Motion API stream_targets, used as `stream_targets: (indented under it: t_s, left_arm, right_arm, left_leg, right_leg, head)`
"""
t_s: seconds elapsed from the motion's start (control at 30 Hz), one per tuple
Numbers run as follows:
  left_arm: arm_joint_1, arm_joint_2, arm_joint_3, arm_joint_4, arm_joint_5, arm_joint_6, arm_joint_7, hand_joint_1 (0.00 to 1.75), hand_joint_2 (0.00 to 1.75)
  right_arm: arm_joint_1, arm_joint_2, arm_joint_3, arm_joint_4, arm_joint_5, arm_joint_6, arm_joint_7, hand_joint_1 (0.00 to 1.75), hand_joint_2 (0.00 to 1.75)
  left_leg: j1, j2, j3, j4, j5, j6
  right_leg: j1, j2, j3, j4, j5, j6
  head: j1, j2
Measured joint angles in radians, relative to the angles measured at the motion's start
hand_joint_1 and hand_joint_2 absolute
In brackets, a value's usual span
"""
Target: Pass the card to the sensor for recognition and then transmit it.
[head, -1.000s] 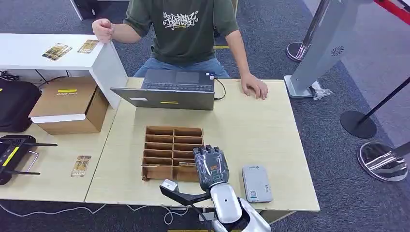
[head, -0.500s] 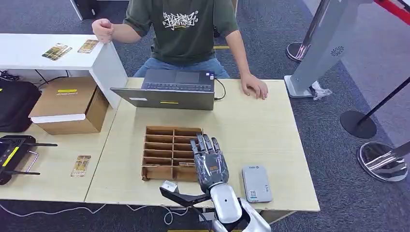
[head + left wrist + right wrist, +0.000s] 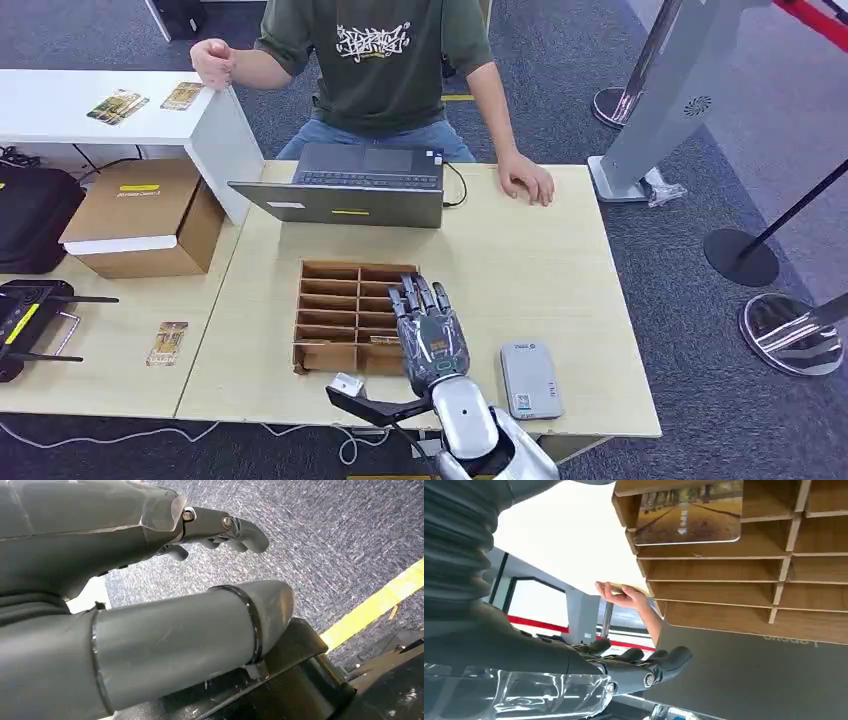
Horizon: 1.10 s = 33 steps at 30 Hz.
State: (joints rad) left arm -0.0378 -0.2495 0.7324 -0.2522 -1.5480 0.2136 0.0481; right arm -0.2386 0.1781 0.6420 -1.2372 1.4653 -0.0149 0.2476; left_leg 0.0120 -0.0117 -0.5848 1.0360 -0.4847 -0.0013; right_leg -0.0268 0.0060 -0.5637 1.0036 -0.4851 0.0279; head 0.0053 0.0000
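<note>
Hovering over the right half of a wooden slotted rack (image 3: pixel 355 315), the robot's right hand (image 3: pixel 428 330) is empty, its fingers spread. Just under its palm, a card (image 3: pixel 688 517) lies in the rack's nearest slot. It looks thin, light, stiff and slick, best pinched at its exposed edge. A grey sensor (image 3: pixel 530 378) sits beside the wrist. The left hand (image 3: pixel 210 527) hangs empty, fingers extended.

My light wood table (image 3: pixel 520 250) carries a laptop (image 3: pixel 350 185) at the far edge, a slotted wooden rack (image 3: pixel 345 310) in the middle, a grey sensor (image 3: pixel 530 378) near right, and a person's hand (image 3: pixel 527 180) far right.
</note>
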Motion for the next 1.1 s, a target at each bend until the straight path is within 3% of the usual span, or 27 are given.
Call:
stream_targets:
  t_s: [0.43, 1.1]
  left_arm:
    - [-0.001, 0.000, 0.000, 0.000, 0.000, -0.005, 0.000, 0.00, 0.00]
    - [-0.002, 0.003, 0.000, 0.000, 0.001, -0.016, 0.001, 0.00, 0.00]
  right_arm:
    - [-0.017, 0.022, 0.010, 0.043, -0.010, 0.001, 0.003, 0.00, 1.75]
    - [-0.039, 0.035, 0.036, 0.097, -0.026, 0.063, 0.024, 0.00, 1.75]
  left_leg:
    - [0.000, 0.000, 0.000, 0.000, 0.000, 0.000]
    - [0.000, 0.000, 0.000, 0.000, 0.000, 0.000]
  right_leg:
    - [0.000, 0.000, 0.000, 0.000, 0.000, 0.000]
    - [0.000, 0.000, 0.000, 0.000, 0.000, 0.000]
  head:
    - [0.000, 0.000]
    - [0.000, 0.000]
